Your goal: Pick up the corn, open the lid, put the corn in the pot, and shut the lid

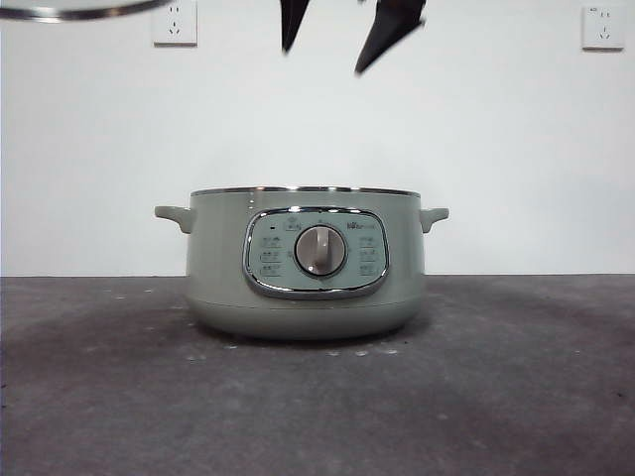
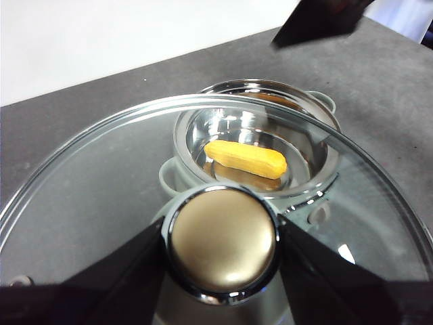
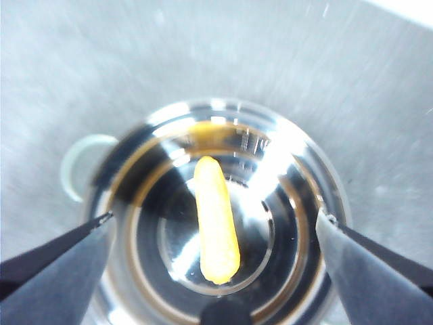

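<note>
The sage-green pot [image 1: 306, 268] stands in the middle of the table with no lid on it. Inside its shiny bowl lies the yellow corn [image 3: 216, 220], also seen through the glass as the corn [image 2: 245, 158] in the pot [image 2: 257, 139]. My left gripper [image 2: 222, 247] is shut on the knob [image 2: 222, 244] of the glass lid [image 2: 101, 176], holding it high at the left; its rim [image 1: 79, 12] shows at the front view's top left. My right gripper [image 3: 215, 223] hangs open above the pot, with its jaws [image 1: 342, 30] at the top of the front view.
A dark grey table [image 1: 516, 397] runs to a white wall with two sockets [image 1: 175, 22]. The pot has side handles [image 1: 175, 215] and a front dial [image 1: 320, 250].
</note>
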`<action>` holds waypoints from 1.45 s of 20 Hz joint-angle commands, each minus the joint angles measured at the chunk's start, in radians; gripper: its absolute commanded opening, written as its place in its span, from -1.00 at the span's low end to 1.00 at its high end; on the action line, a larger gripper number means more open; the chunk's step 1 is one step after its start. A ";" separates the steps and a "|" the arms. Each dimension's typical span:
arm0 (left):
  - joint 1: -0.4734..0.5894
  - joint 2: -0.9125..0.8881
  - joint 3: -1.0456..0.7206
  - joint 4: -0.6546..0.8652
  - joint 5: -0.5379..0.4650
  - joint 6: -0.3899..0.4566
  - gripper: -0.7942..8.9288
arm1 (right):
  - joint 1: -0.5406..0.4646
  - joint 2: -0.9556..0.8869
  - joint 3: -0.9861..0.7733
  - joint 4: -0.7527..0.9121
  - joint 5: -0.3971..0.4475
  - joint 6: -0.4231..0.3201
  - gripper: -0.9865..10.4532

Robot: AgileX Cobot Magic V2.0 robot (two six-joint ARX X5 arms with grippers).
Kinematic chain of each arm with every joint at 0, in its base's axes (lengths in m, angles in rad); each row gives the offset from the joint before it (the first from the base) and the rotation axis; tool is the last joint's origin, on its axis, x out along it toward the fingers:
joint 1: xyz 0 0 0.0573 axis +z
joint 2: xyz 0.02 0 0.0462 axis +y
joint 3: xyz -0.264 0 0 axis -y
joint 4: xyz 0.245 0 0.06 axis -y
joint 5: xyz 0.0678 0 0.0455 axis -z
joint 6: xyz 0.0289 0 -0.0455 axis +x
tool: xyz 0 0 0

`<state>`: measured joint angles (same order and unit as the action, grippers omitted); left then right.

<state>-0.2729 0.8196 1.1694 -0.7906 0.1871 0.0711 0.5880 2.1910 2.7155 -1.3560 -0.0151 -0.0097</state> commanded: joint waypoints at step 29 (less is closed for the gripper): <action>-0.216 0.951 0.417 0.493 0.014 0.019 -0.85 | 0.041 -1.596 -1.578 -0.025 0.009 0.246 0.05</action>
<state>-0.4847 1.7779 1.5658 -0.3458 0.1944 0.0792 0.6281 0.5941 1.1465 -1.3560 -0.0071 0.2188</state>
